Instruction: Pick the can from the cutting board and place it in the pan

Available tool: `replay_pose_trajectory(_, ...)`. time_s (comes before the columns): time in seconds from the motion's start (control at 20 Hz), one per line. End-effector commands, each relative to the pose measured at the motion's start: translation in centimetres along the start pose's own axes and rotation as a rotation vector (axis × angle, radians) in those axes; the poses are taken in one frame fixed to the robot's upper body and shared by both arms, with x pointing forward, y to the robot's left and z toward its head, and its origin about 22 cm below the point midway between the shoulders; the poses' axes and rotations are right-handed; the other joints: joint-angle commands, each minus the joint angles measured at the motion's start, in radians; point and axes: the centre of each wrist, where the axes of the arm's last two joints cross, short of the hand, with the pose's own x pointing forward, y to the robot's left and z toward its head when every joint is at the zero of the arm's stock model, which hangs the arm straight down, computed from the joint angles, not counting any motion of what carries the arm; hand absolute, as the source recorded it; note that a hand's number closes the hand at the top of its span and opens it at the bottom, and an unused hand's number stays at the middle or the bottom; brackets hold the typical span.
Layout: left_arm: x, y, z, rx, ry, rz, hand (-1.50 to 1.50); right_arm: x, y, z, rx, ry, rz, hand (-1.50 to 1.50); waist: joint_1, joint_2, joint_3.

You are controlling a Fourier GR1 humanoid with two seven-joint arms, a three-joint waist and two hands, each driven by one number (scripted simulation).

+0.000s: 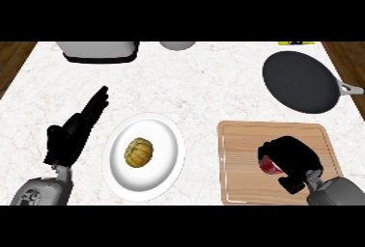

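In the head view you see a white marbled counter [206,82] with the wooden cutting board [246,144] lying at the lower right. Your right hand [288,154] sits over the board's right half, its fingers curled round the red can [269,165], which shows only as a small red patch at the hand's left edge; most of it is hidden, so you cannot tell whether it stands on the board or is lifted off it. The dark pan [299,79] lies close behind the board, toward the upper right of the counter, with its grey handle [351,89] pointing to the right edge. Your left hand [75,128] rests at the left of the view, fingers straight and held together, holding nothing. Just to its right lies a white plate [153,181] carrying a yellow-brown ridged food item [139,152]. At the top edge you see a grey appliance [98,51] and, to its right, a small grey round object [176,45], both partly cut off.
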Motion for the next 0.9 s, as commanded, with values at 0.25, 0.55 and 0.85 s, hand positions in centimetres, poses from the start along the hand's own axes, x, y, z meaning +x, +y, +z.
replay_pose_trajectory(0.25, 2.1, 0.6, 0.7, 0.004, -0.009, 0.012, 0.00, 1.2, 1.3, -0.7, 0.060, -0.049, 0.019, 1.50, -0.001, 0.002, 0.004)
replay_pose_trajectory(0.55, -0.5, 1.1, 0.6, -0.005, -0.007, -0.003, 0.00, 0.7, 1.6, 1.1, -0.084, -0.077, 0.020, 1.50, -0.005, 0.003, 0.004)
replay_pose_trajectory(0.85, 0.1, 0.6, -0.1, 0.019, 0.008, 0.008, 0.00, 4.8, 0.3, 1.4, -0.327, 0.025, -0.286, 1.50, -0.023, 0.001, 0.004)
